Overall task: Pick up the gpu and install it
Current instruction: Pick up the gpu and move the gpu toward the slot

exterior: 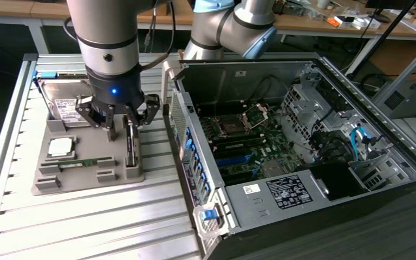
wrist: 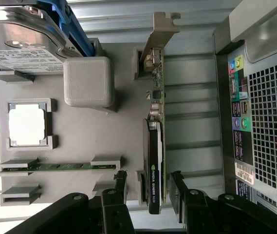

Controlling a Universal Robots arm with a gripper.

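The gpu (wrist: 154,146) stands on its edge in a slot of the grey tray (wrist: 84,136), a dark card with a black cooler and a silver end bracket (wrist: 161,29). In the exterior view the gpu (exterior: 130,147) is at the tray's side nearest the computer case. My gripper (wrist: 149,187) is open, with one finger on each side of the card's cooler end and a small gap on both sides. In the exterior view my gripper (exterior: 121,129) hangs straight down over the tray (exterior: 85,181), its fingertips low around the card.
On the tray also lie a silver hard drive (exterior: 67,103), a processor chip (exterior: 61,145) and a green memory stick (exterior: 82,161). The open computer case (exterior: 302,146) lies at the exterior view's right, motherboard (exterior: 244,146) exposed. Its rear panel (wrist: 265,97) is close beside the tray.
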